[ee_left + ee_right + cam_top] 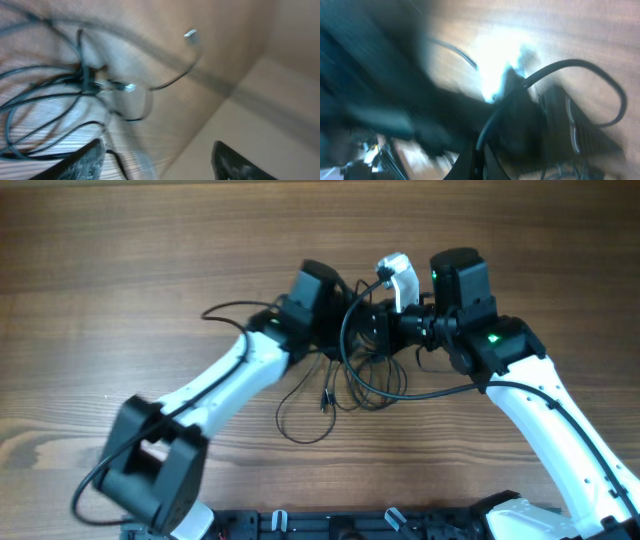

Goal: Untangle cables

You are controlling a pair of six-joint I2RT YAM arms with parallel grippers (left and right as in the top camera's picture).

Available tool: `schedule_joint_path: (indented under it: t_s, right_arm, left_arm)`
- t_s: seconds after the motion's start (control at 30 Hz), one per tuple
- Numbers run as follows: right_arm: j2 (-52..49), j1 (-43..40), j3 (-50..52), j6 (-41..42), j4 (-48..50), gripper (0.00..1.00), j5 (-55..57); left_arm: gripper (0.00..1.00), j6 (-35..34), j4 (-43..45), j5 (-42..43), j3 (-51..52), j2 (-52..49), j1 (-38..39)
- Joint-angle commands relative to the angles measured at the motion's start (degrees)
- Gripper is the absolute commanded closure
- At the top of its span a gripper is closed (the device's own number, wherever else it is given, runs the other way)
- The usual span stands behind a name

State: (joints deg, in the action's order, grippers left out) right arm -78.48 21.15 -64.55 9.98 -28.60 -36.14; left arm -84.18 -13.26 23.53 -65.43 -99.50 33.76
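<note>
The cables [352,380] hang from your right gripper as one knotted clump with loose loops trailing out of it. No strand lies free of the clump, so nearly all your untangling is left. Your left gripper [160,167] hangs just beside the knot, fingers spread and empty. Your right gripper [475,166] is closed at the knot's other side, pinching a strand.

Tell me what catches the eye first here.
The left arm and right arm meet head-on at the middle of the wooden table, over a tangle of thin black cables. In the left wrist view, the left fingers stand apart beside loose loops.
</note>
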Motion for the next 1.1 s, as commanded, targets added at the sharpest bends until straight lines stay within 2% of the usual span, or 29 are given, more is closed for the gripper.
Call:
schedule_joint_path:
  t_s: [0.0, 0.1, 0.27, 0.3, 0.4, 0.5, 0.63, 0.77, 0.93, 1.0, 1.07]
  right_arm:
    - [0.6, -2.3, -1.1, 0.7, 0.7, 0.96, 0.5]
    - [3.4, -13.1, -2.2, 3.6, 0.9, 0.96, 0.5]
    - [6.4, -33.9, -2.2, 7.6, -1.0, 0.96, 0.2]
    - [6.6, -39.4, -2.2, 8.4, -1.0, 0.96, -1.6]
    - [6.7, -47.3, -2.2, 8.7, -0.7, 0.96, -4.9]
    - [6.7, -48.1, -2.2, 8.6, -0.1, 0.96, -5.4]
    - [6.7, -48.2, -2.2, 8.8, 7.1, 0.96, -5.2]
    - [6.8, -49.6, -2.2, 21.6, 12.7, 0.96, 1.8]
    - [7.8, -51.3, -2.2, 27.0, 25.9, 0.96, 1.5]
    - [6.9, -48.6, -2.2, 27.1, 17.7, 0.96, 0.2]
    - [4.6, -43.7, -2.1, 20.5, 7.8, 0.96, 0.1]
  left_arm:
    - [0.64, 1.4, -0.8, 1.1, -0.2, -6.8, 3.7]
    - [0.96, 2.5, -3.3, 1.0, -0.2, -9.4, 2.5]
    - [0.96, 20.7, -15.3, -2.7, -0.2, -9.4, -5.4]
    - [0.96, 26.1, -20.0, -3.3, -0.2, -9.4, -10.7]
    - [0.96, 32.5, -24.4, -3.7, -0.2, -9.4, -19.8]
    - [0.96, 34.5, -25.0, -5.3, -0.2, -9.4, -25.7]
    - [0.96, 34.5, -27.9, -15.5, -0.2, -9.4, -29.3]
    - [0.96, 34.5, -30.5, -19.2, -0.2, -9.4, -33.2]
    - [0.96, 34.5, -31.3, -23.8, -0.2, -9.4, -34.7]
    - [0.96, 34.4, -29.5, -22.5, -0.2, -9.4, -33.9]
    - [0.96, 34.3, -27.1, -21.5, -0.2, -9.4, -32.3]
